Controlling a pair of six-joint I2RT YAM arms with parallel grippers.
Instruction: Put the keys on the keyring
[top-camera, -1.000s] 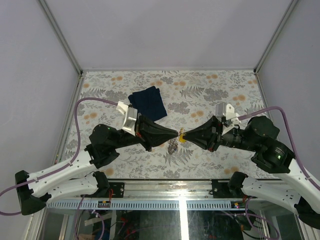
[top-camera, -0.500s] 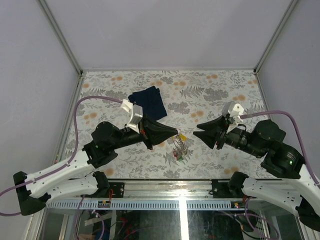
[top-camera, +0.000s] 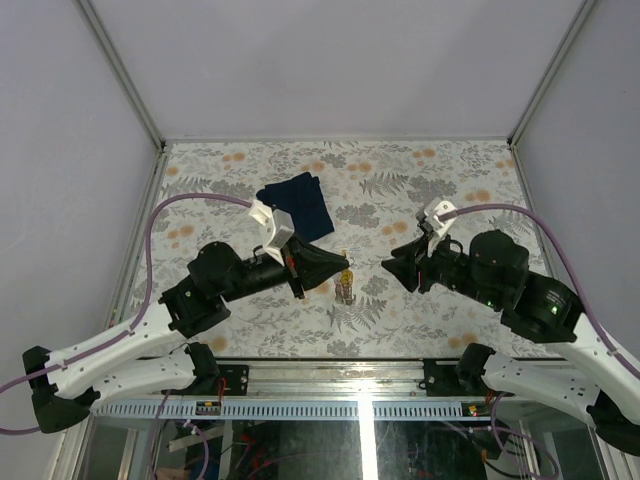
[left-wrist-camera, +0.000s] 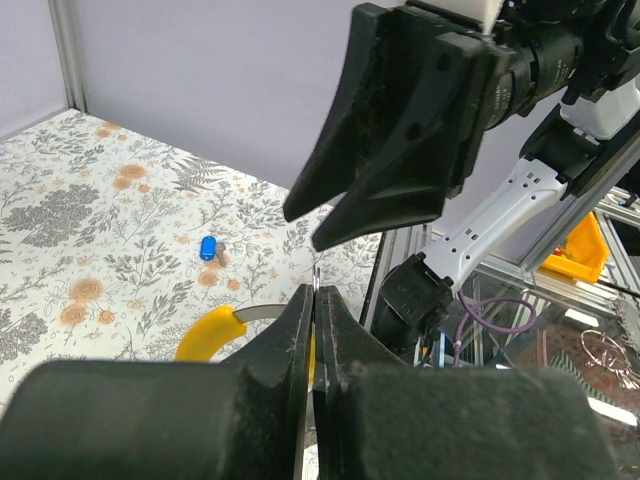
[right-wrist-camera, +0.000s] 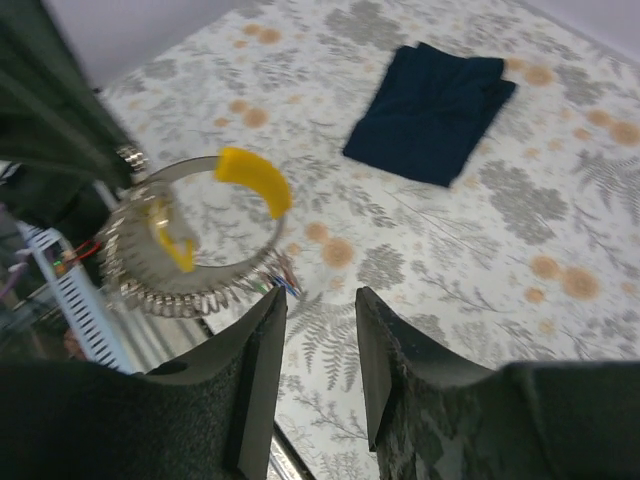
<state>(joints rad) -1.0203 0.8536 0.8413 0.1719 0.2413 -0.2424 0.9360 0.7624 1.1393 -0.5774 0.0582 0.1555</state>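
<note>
Top external view had the two arms nose to nose over the middle of the tabletop (top-camera: 470, 160), a little in from its near edge. The left pincer (top-camera: 344, 266) was shut tight on the wire of the keyring (top-camera: 345, 289), holding it up off the surface, with the bunch hanging below its tip. The right pincer (top-camera: 393, 265) stood a short way off toward the right edge, jaws apart and nothing between them.

From the right wrist the ring faced that pincer almost flat-on. Its hoop was open to view, a yellow tag (right-wrist-camera: 256, 180) sat on the upper arc, and the threaded keys (right-wrist-camera: 190, 298) crowded the lower arc. The ring lay ahead and to the left of the right fingers (right-wrist-camera: 250, 390), apart from them.

One blue key (left-wrist-camera: 208, 248) lay loose on the tabletop, beyond the ring toward the far edge as the left wrist saw it. It was small, with its long axis on a slant. I reckoned the empty right arm would have to fetch it, since the left was occupied. A navy cloth (top-camera: 297, 205) lay nearer the far edge.
</note>
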